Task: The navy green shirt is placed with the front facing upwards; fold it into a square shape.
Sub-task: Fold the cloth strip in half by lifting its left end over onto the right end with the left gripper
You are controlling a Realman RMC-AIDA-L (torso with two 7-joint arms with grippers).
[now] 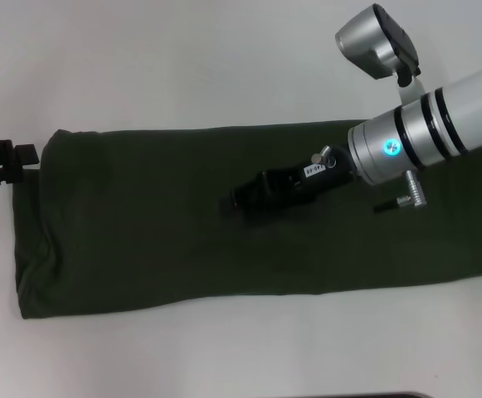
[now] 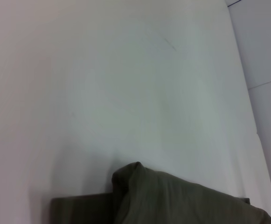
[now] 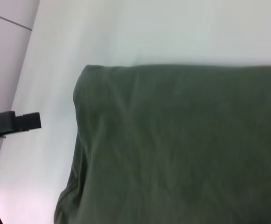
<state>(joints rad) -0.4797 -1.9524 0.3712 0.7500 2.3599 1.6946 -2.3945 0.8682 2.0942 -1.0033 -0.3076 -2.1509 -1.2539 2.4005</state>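
My right pincer (image 1: 239,202) hovers over the middle of the shirt (image 1: 141,232); I cannot tell its opening. My left pincer (image 1: 4,162) waits beside the shirt's left end. The shirt lies on the table (image 1: 182,58) as a long band, soft, light and floppy; I'd pinch both layers at an end edge.

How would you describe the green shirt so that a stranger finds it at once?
Look at the white table. Across its middle lies the navy green shirt, folded into a long dark olive band with its plain side up. The right gripper hovers above it; the left gripper sits beside its left end.
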